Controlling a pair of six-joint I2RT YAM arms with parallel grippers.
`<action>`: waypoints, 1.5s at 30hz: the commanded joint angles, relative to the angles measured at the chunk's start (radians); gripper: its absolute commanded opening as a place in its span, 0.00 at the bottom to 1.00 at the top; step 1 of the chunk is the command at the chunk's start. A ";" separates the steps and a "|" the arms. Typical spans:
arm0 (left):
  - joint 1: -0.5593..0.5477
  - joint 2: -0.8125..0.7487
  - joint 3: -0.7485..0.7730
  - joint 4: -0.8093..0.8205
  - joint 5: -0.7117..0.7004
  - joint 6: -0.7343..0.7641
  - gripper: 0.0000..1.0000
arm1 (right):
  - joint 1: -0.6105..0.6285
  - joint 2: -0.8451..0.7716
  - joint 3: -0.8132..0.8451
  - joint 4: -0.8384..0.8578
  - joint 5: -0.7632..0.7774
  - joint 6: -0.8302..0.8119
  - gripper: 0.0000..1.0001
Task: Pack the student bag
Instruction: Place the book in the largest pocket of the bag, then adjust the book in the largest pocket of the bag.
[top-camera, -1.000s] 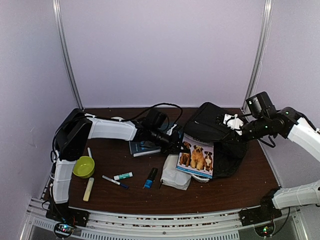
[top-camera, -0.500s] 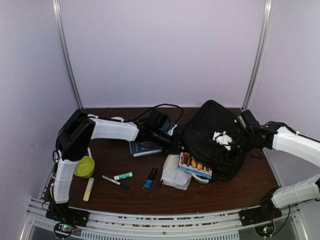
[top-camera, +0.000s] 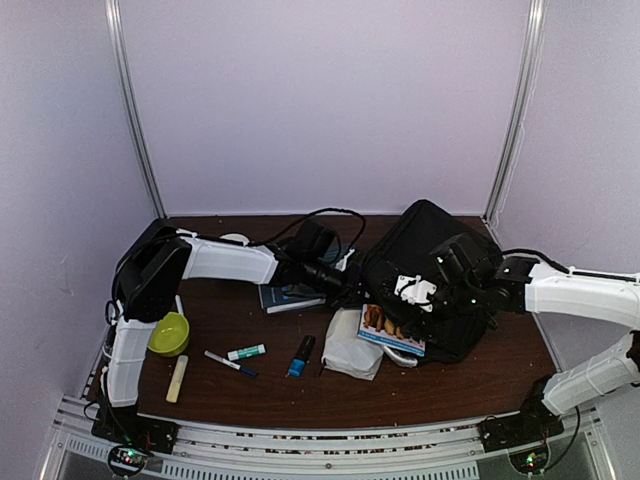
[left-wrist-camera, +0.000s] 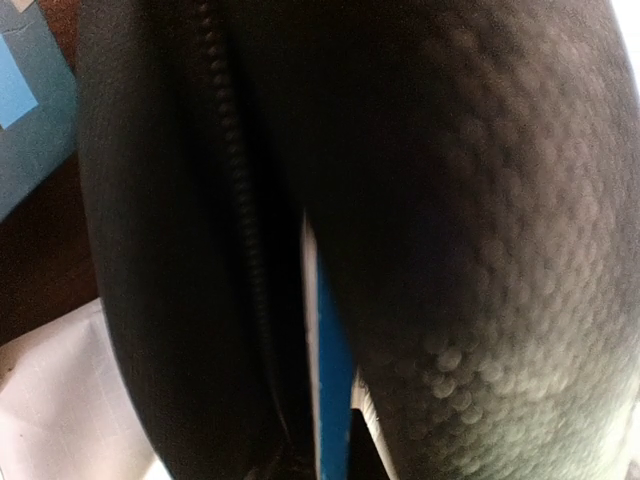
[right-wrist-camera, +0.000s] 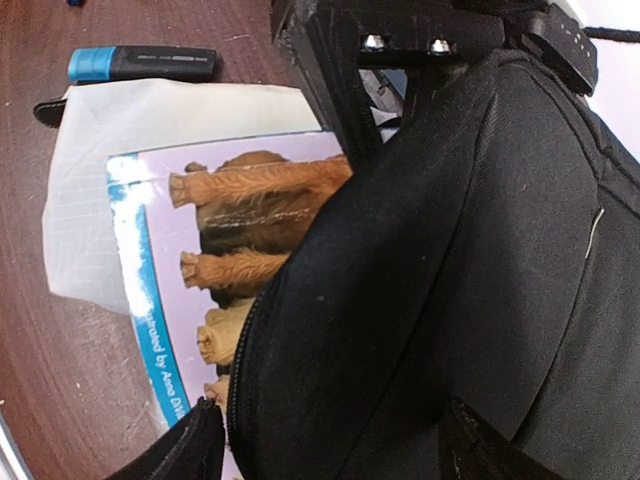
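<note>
The student bag (top-camera: 440, 250) is black and lies at the right of the table, with its flap down over a dog picture book (top-camera: 388, 330) that sticks out of its near-left edge. My right gripper (top-camera: 403, 297) hovers open over the flap. In the right wrist view its fingers (right-wrist-camera: 190, 448) stand wide apart above the black fabric (right-wrist-camera: 450, 250) and the book (right-wrist-camera: 230, 230). My left gripper (top-camera: 352, 290) is shut at the bag's left edge. Its wrist view is filled by bag fabric (left-wrist-camera: 470, 200) and a zipper (left-wrist-camera: 235, 200), with the book's blue edge (left-wrist-camera: 332, 380) in the gap and the fingers hidden.
A white pouch (top-camera: 350, 352) lies in front of the bag, beside a blue marker (top-camera: 300, 355). Further left are a small white tube (top-camera: 246, 352), a pen (top-camera: 230, 363), a green bowl (top-camera: 168, 333) and a pale stick (top-camera: 177, 378). A blue book (top-camera: 288, 296) lies under the left arm.
The right arm swung down and left with the raised flap, laid it over the dog book and opened its jaws. The left arm stayed put.
</note>
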 joint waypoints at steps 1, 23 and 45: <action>-0.001 -0.005 -0.008 0.086 -0.013 -0.001 0.00 | 0.028 0.053 0.019 0.079 0.189 0.041 0.69; -0.001 -0.326 -0.233 -0.290 -0.286 0.376 0.55 | -0.037 -0.098 0.125 -0.034 0.179 -0.051 0.00; -0.073 -0.333 -0.333 -0.012 -0.185 0.232 0.53 | -0.047 0.052 0.284 0.027 0.193 -0.012 0.00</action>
